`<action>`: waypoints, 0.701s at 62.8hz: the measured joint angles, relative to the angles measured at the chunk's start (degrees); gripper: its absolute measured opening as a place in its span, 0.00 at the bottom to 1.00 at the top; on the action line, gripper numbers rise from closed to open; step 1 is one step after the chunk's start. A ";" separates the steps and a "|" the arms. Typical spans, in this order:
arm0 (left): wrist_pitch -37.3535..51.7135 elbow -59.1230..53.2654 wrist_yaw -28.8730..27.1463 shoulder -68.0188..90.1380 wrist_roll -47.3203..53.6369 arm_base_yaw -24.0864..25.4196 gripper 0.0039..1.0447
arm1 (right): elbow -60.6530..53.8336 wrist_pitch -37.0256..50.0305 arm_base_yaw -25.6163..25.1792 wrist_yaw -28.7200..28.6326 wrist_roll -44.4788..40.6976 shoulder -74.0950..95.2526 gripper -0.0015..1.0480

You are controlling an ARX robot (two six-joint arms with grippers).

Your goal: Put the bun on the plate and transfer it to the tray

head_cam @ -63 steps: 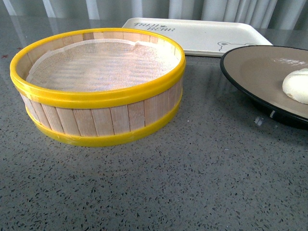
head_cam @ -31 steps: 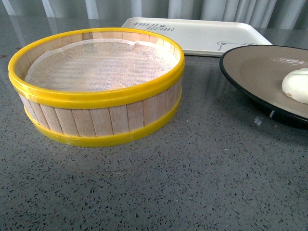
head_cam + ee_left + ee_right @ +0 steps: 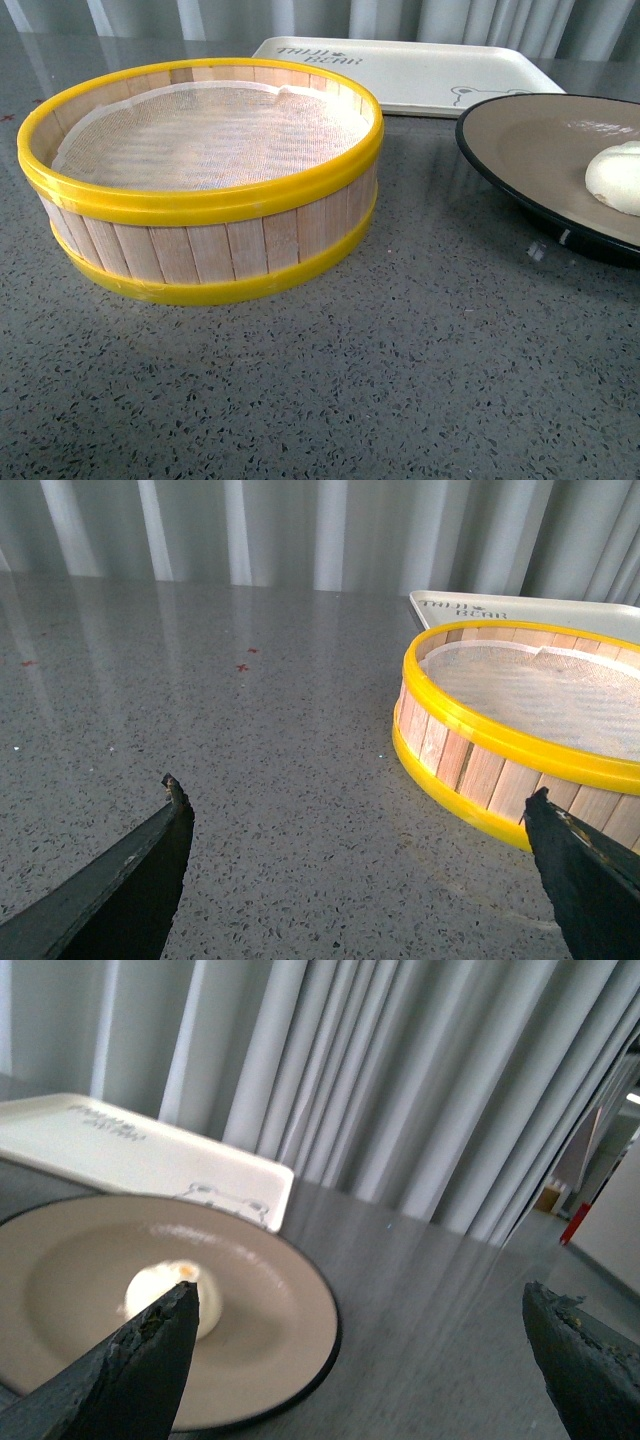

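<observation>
The white bun lies on the beige plate with a black rim at the right edge of the front view. The bun and plate also show in the right wrist view. Behind the plate sits the off-white tray, lettered and with a bear face; the tray shows past the plate in the right wrist view. My right gripper is open, apart from the plate, with nothing between its fingers. My left gripper is open over bare tabletop, one fingertip close to the steamer basket. Neither gripper shows in the front view.
A yellow-rimmed wooden steamer basket lined with white cloth stands left of the plate, in front of the tray. The basket also appears in the left wrist view. Grey speckled tabletop spreads in front. Curtains hang behind.
The view has shifted very slightly, so the basket sits a few pixels further left. Bun, plate and tray hold their places.
</observation>
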 joint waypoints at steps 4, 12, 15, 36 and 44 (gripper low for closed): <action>0.00 0.00 0.00 0.02 -0.02 0.00 0.94 | 2.21 6.93 -3.54 -3.21 0.28 7.04 0.92; 0.00 0.00 0.00 0.00 0.00 0.00 0.94 | 10.27 12.31 -13.97 -12.17 10.19 24.41 0.92; 0.00 0.00 0.00 0.00 0.00 0.00 0.94 | 13.44 9.49 -17.20 -15.37 16.09 29.53 0.92; 0.00 0.00 -0.02 -0.02 -0.02 0.00 0.94 | 24.39 -7.34 -23.52 -33.66 61.77 42.16 0.92; 0.00 0.00 0.00 -0.02 -0.02 0.00 0.94 | 24.37 -9.27 -23.08 -37.16 72.32 43.67 0.92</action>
